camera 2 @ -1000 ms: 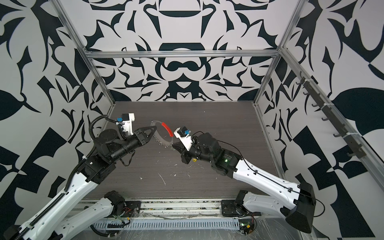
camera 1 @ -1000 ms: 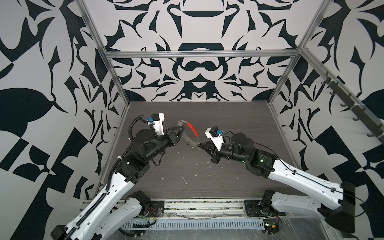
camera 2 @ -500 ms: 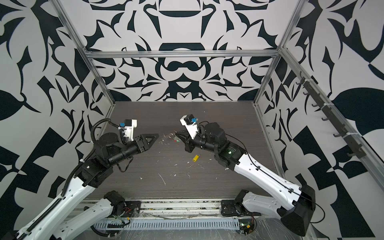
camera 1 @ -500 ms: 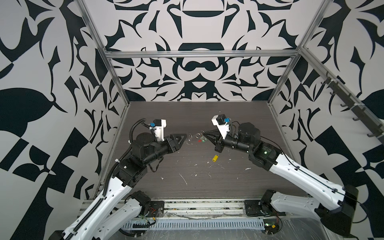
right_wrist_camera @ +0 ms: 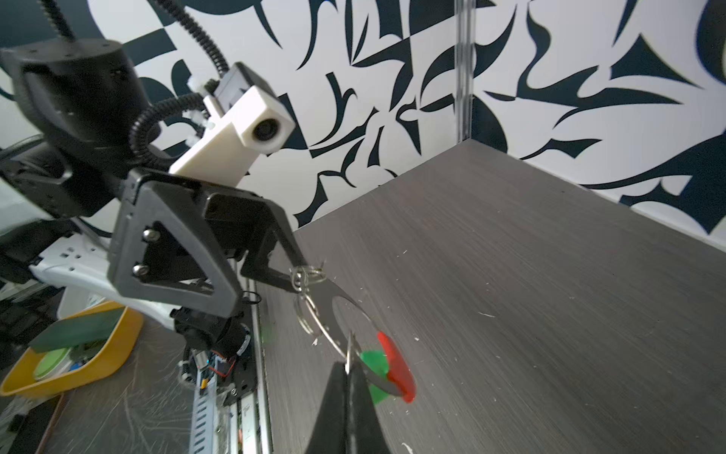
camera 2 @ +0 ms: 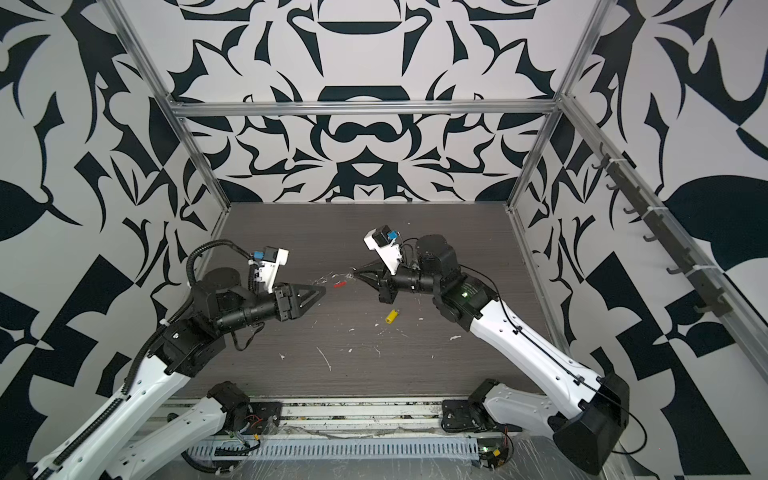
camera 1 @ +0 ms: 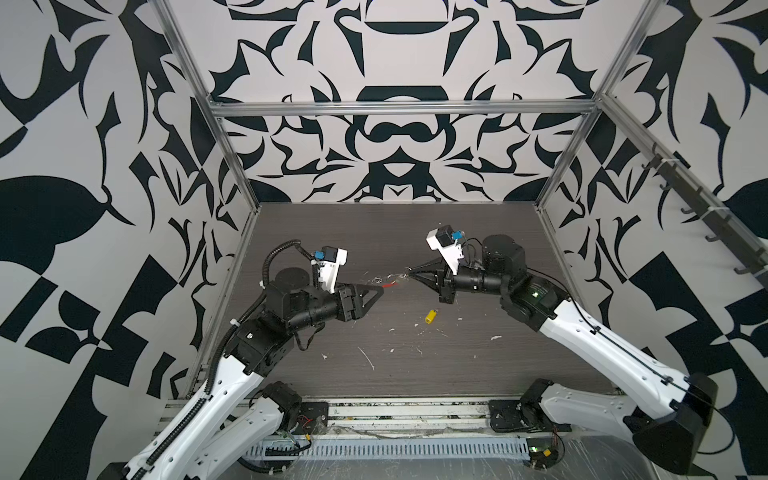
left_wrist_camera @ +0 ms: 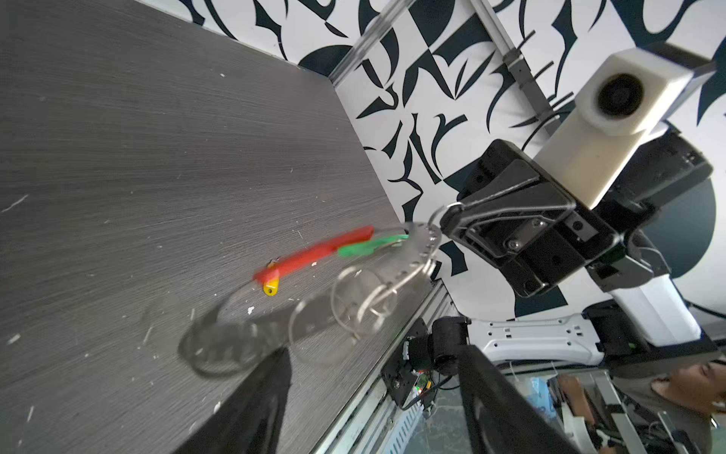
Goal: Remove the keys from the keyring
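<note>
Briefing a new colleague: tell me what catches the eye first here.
The keyring with its red sleeve hangs in mid-air, pinched in the shut right gripper, a green key on it. A yellow key lies loose on the table just in front, and the left gripper stands open close by.

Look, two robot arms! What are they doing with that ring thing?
They are taking keys off a keyring. The right pincer is shut on the keyring and holds it above the table. The left pincer is open, right by the small silver rings. The yellow key lies loose on the table, already off. The green key hangs on the keyring beside the red sleeve, not off yet.
</note>
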Robot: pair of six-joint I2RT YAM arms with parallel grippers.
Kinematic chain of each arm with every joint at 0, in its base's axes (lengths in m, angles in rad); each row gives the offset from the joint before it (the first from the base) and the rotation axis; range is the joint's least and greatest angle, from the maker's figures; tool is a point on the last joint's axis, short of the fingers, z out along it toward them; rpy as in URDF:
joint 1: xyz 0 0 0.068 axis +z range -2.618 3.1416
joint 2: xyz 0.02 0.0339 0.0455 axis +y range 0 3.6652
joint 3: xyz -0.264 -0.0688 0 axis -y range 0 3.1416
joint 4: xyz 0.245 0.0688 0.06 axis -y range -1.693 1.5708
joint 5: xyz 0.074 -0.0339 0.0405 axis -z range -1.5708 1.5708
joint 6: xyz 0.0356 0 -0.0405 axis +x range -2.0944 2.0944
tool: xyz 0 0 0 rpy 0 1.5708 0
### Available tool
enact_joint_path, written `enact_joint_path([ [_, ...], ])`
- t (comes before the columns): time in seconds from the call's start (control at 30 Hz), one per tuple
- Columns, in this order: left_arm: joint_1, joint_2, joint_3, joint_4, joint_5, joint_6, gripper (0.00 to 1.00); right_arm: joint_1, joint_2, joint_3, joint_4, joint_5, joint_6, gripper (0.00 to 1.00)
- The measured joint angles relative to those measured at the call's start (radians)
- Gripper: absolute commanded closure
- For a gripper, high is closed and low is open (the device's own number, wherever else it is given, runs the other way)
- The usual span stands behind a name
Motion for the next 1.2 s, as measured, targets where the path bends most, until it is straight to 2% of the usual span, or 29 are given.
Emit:
enact_joint_path([
  [0.13, 0.000, 0.051, 0.005, 0.069, 0.062, 0.053, 0.43, -0.007, -0.013, 0.000, -0.002, -0.071, -0.001, 1.00],
  [0.27, 0.000, 0.098, 0.013, 0.160, 0.150, 0.072, 0.61, -0.008, -0.017, 0.000, -0.006, -0.139, 0.000, 1.00],
  [0.33, 0.000, 0.117, 0.023, 0.198, 0.185, 0.080, 0.67, -0.008, -0.017, 0.000, -0.010, -0.164, 0.002, 1.00],
  [0.63, 0.000, 0.134, 0.026, 0.346, 0.309, 0.073, 0.63, -0.013, -0.016, 0.000, -0.013, -0.258, 0.022, 1.00],
  [1.2, 0.000, 0.181, 0.026, 0.425, 0.422, 0.031, 0.74, -0.018, -0.016, 0.000, 0.011, -0.306, 0.055, 1.00],
])
